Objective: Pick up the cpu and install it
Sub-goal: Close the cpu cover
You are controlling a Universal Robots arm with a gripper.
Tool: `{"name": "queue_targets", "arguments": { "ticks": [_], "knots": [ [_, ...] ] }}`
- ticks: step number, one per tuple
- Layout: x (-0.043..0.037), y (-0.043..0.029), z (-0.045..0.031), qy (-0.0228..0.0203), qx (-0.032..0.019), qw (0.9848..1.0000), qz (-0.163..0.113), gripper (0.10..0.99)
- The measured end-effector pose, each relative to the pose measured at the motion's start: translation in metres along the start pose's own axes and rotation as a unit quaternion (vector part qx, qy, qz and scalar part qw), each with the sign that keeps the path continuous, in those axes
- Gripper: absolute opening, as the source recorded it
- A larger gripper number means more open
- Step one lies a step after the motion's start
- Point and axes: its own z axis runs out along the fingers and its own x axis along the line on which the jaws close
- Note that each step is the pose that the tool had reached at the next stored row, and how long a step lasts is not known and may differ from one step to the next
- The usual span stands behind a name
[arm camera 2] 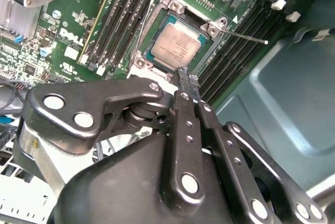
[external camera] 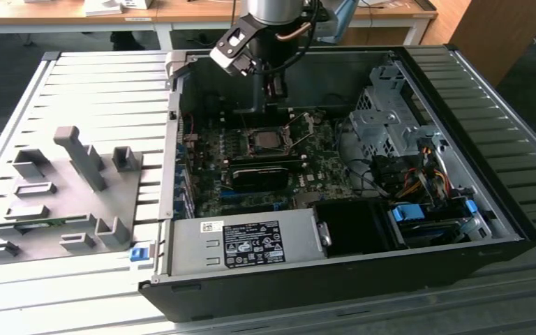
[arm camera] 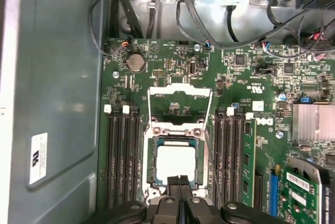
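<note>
Now the cpu [arm camera: 177, 162] lies flat inside the socket [arm camera: 157, 130] on the green motherboard [arm camera: 172, 62], its silvery top facing up, as both wrist views show. The socket's metal load plate [arm camera: 180, 96] is swung open and stands up from the board just beside the chip, and the thin retention lever [arm camera 2: 246, 36] sticks out free at an angle. Banks of black memory slots [arm camera: 121, 156] run along 2 sides of the socket.

The end effector [arm camera: 180, 181] hangs just over the edge of the cpu, its 2 fingers [arm camera 2: 189, 85] pressed together with nothing between them. The fingertips do not touch the chip but sit above it.

In the exterior view the arm reaches down into the open computer case [external camera: 343, 293], which lies on its side on the slatted table [external camera: 100, 77]. The end effector [external camera: 273, 89] is above the cpu [external camera: 270, 139] near the far wall of the case. On the exterior view's left, a grey tray [external camera: 54, 195] with upright holders sits on the table beside the case.
</note>
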Motion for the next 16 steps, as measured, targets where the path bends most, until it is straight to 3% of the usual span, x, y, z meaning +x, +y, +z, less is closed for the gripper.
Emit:
{"name": "queue_targets", "arguments": {
  "ticks": [5,16],
  "knots": [
    [0.0001,0.0002,-0.0083,0.0,0.0004,1.0,0.0,0.106],
    [-0.007,0.0018,-0.0086,0.0001,0.0004,1.0,0.0,0.106]
  ]
}}
